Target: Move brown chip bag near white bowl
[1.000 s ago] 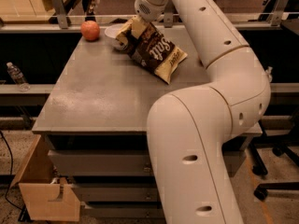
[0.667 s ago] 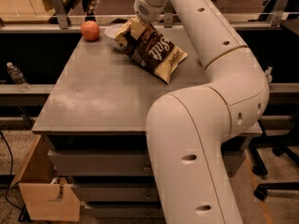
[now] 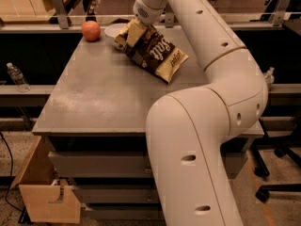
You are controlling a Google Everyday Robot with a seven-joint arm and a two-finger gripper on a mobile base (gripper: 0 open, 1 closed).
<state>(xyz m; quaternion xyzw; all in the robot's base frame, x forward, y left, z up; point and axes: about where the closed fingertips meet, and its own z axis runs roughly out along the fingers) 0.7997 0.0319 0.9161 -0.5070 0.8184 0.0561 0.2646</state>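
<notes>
The brown chip bag lies at the far middle of the grey table, with one pale yellow end pointing right and the other under my gripper. My gripper is at the bag's far left end, fingers opening at that end. The white bowl sits just behind and left of the bag, touching or nearly touching it and partly hidden by the bag and gripper. My arm reaches in from the lower right and covers the table's right side.
A round orange fruit sits at the table's far left corner, left of the bowl. A water bottle stands on a lower shelf at left. A cardboard box is on the floor at lower left. A railing runs behind the table.
</notes>
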